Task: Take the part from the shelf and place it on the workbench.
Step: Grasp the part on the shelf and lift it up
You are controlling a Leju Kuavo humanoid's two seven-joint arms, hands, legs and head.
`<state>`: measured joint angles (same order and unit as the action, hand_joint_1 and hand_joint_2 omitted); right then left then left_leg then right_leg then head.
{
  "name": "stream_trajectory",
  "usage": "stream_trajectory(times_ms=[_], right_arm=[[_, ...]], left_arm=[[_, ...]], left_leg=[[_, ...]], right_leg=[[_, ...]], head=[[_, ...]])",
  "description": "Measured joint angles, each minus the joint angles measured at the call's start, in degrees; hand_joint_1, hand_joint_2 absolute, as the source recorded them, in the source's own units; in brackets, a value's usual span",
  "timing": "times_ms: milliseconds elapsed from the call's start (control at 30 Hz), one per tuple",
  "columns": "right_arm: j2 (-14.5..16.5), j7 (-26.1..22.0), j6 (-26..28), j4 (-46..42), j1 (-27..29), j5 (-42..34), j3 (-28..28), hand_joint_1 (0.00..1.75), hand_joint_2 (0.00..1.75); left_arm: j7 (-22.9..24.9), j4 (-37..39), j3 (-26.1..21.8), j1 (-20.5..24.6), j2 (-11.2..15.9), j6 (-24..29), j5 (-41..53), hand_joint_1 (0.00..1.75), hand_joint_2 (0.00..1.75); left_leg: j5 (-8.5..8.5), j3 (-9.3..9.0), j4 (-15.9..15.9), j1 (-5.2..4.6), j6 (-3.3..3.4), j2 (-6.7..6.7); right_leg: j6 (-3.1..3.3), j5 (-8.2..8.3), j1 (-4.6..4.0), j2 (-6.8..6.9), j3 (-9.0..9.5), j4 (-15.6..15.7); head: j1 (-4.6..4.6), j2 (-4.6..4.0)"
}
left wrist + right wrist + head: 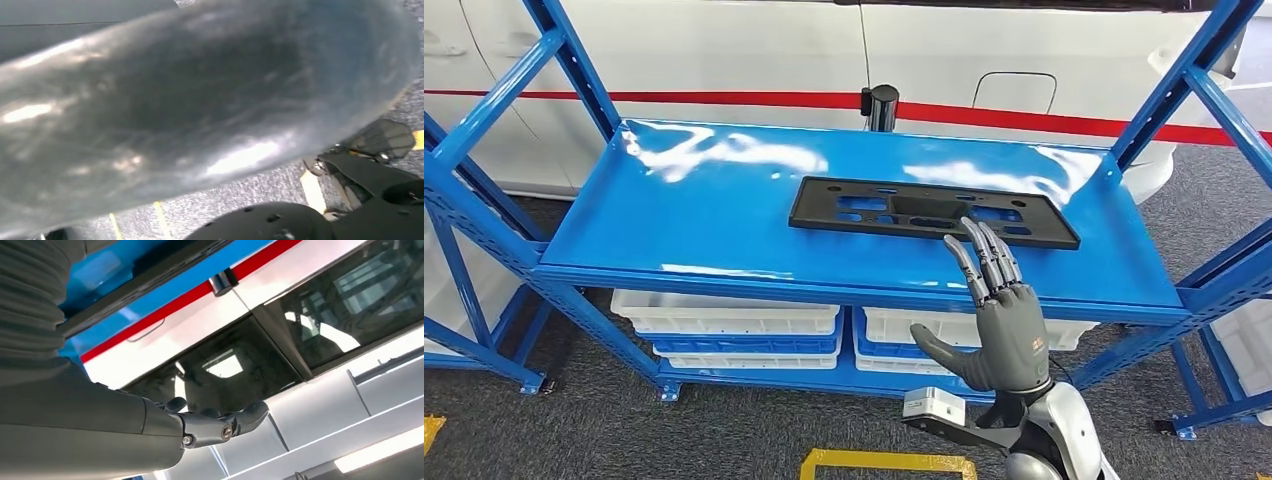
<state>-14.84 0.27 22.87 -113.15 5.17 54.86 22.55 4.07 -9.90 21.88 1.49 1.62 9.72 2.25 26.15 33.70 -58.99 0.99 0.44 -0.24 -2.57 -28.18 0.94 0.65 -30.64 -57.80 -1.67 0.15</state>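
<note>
While reaching toward twelve o'clock, raised the right hand [1002, 320] empty with fingers spread, tips just short of the flat black perforated plastic part [929, 212], lying flat on the glossy blue metal shelf [674, 215], presumably for gripping its near edge.

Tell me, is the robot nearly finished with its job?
Not nearly. Nothing looks done: the black part lies flat on the blue shelf. In hand: the right hand reaches toward it, fingers apart, holding nothing. Left: grip it, lift it, carry it to the workbench.
</note>
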Motion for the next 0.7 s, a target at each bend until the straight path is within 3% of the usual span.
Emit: stream_trajectory(times_ms=[67,133,167,200,233,300,367,433,533,633,667,700], right_arm=[[-0.15,1.17,-0.64,0.04,-0.35,1.39,-0.71,0.00,1.75],[-0.44,2.15,-1.81,0.27,-0.88,1.94,-1.34,0.00,1.75],[-0.62,2.57,-2.51,0.52,-1.19,2.12,-1.61,0.00,1.75],[-0.82,2.93,-3.23,0.82,-1.54,2.31,-1.85,0.00,1.75],[-1.02,3.24,-3.87,1.15,-1.95,2.51,-1.99,0.00,1.75],[-1.34,3.68,-4.75,1.78,-2.86,2.90,-2.15,0.00,1.75],[-1.53,3.85,-5.13,2.33,-3.61,3.10,-2.21,0.00,1.75],[-1.63,3.93,-5.36,2.81,-4.06,3.22,-2.23,0.00,1.75],[-1.70,4.32,-5.97,3.41,-4.77,3.67,-2.19,0.00,1.75],[-1.66,4.79,-6.91,4.67,-5.55,4.16,-1.90,0.00,1.75],[-1.58,4.92,-7.22,5.42,-5.92,4.29,-1.65,0.00,1.75],[-1.46,5.07,-7.52,6.20,-6.39,4.45,-1.31,0.00,1.75]], left_arm=[[0.00,0.00,0.00,0.01,0.01,-0.11,0.08,0.00,0.00],[0.00,0.00,0.00,0.02,0.08,-0.30,0.15,0.00,0.00],[0.00,0.00,0.00,0.02,0.09,-0.45,0.18,0.00,0.00],[0.00,0.00,0.00,0.03,0.10,-0.61,0.21,0.00,0.00],[0.00,0.00,0.01,0.03,0.10,-0.75,0.26,0.00,0.00],[0.00,0.00,0.01,0.06,0.07,-0.89,0.38,0.00,0.00],[0.00,0.00,0.01,0.11,0.07,-0.91,0.48,0.00,0.00],[0.00,0.00,0.02,0.10,0.10,-0.92,0.54,0.00,0.00],[0.01,0.00,0.02,0.09,0.20,-0.94,0.57,0.00,0.00],[0.01,0.00,0.02,0.10,0.20,-0.99,0.59,0.00,0.00],[0.02,0.00,0.02,0.10,0.19,-0.99,0.59,0.00,0.00],[0.05,0.00,0.02,0.09,0.19,-0.99,0.59,0.00,0.00]], left_leg=[[-0.10,-0.08,0.17,0.10,0.72,-0.09],[0.02,-0.06,0.15,0.01,1.08,-0.25],[0.11,-0.11,0.15,-0.02,1.13,-0.39],[0.21,-0.22,0.14,-0.03,1.14,-0.57],[0.31,-0.37,0.14,-0.01,1.10,-0.74],[0.57,-0.74,0.11,-0.02,0.83,-1.07],[0.92,-0.94,0.11,-0.25,0.30,-1.35],[1.05,-1.08,0.39,-0.37,-0.28,-1.48],[2.31,-0.42,-1.66,-0.20,-1.08,-0.93],[6.47,4.60,-11.48,-0.17,-1.41,-0.31],[7.03,6.27,-14.11,-0.15,-1.49,-0.27],[6.56,7.17,-15.02,-0.15,-1.55,-0.25]], right_leg=[[0.10,-2.29,0.07,-0.18,-2.64,-5.13],[0.30,-5.17,0.05,-0.32,-7.26,-13.33],[0.10,-5.61,0.06,-0.34,-8.97,-15.86],[-0.31,-5.05,0.07,-0.34,-9.60,-16.14],[-0.83,-3.64,0.08,-0.34,-9.07,-14.10],[-1.54,0.18,0.05,-0.37,-5.70,-5.87],[-1.02,2.38,-0.15,-0.47,-3.21,-0.52],[0.01,2.68,-0.42,-0.55,-2.80,0.05],[1.40,2.73,0.24,-0.48,-2.25,0.46],[2.34,2.33,0.27,-0.36,-1.47,0.60],[2.49,2.21,0.18,-0.36,-1.27,0.60],[2.61,2.05,0.11,-0.39,-1.06,0.59]], head=[[0.07,0.00],[0.10,0.00],[0.09,0.00],[0.11,0.00],[0.11,0.00],[0.13,0.00],[0.12,0.00],[0.10,0.00],[0.00,0.00],[-0.05,0.00],[-0.03,0.00],[-0.02,0.00]])
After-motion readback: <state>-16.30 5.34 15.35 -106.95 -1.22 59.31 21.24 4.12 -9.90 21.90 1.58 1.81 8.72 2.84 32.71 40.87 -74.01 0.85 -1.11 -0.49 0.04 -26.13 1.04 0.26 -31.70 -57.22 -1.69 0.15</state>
